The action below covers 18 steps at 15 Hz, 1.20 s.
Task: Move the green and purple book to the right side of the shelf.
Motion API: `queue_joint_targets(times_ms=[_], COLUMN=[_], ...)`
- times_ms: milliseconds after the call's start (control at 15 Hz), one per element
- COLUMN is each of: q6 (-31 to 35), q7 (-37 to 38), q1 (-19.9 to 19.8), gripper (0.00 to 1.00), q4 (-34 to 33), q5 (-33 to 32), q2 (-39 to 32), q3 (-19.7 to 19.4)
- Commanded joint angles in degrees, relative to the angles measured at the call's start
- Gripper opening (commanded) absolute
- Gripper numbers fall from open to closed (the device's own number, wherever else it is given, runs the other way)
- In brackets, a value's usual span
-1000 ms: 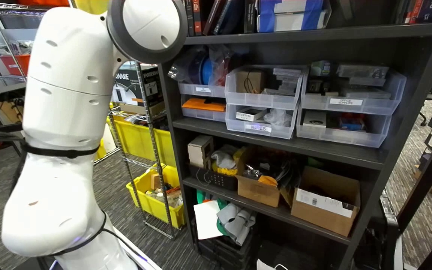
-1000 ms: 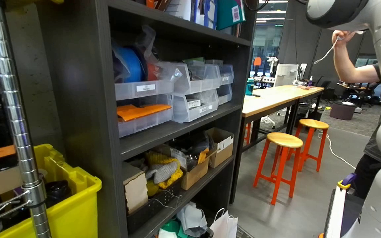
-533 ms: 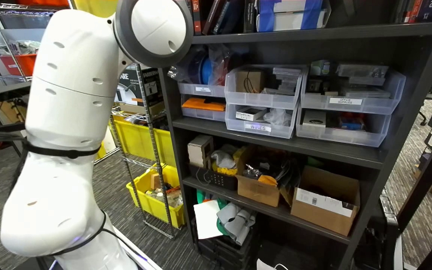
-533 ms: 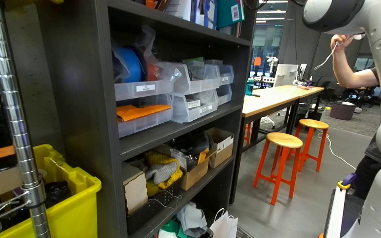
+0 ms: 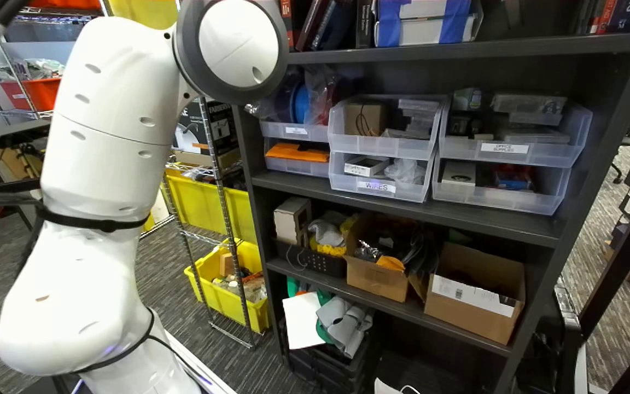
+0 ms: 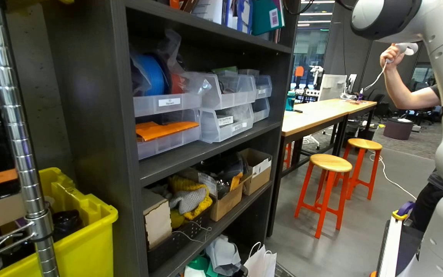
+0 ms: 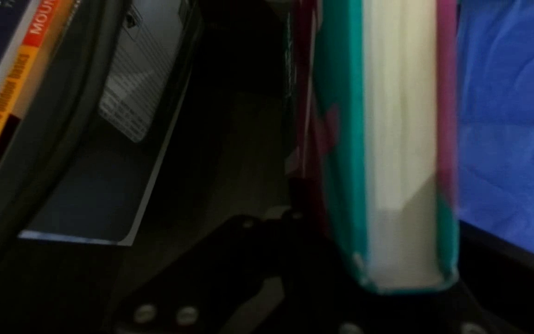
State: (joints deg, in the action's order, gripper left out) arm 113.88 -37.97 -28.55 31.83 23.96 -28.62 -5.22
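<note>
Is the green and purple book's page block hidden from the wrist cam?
No: in the wrist view, the green and purple book shows cream pages alongside its teal cover.

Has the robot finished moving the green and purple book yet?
Not yet. Done: the gripper looks closed on the green and purple book. In hand: setting the book down, probably; its green cover tilts in an exterior view. Left: letting go; the wrist view shows it beside the blue-banded box.

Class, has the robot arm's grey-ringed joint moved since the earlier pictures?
Yes. In an exterior view, the grey-ringed joint has shifted right and slightly down, covering more of the shelf's upper board.
</note>
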Motion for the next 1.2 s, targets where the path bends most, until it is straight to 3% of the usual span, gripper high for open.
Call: queue_joint_targets(times_ms=[0,200,600,1133], q6=[0.8,1.0,0.8,0.1], q7=[-1.7,-1.6,-1.1,0.6], q1=[-2.1,-3.1,-3.7,-3.5], gripper=[0.34,0.63,0.99,1.0], q4=[-2.3,-2.5,-2.7,-1.9], q5=[3.1,4.1,4.4,4.5], q2=[-1.8,-2.4,-2.1,-2.1], q3=[1.6,1.9,2.1,2.2])
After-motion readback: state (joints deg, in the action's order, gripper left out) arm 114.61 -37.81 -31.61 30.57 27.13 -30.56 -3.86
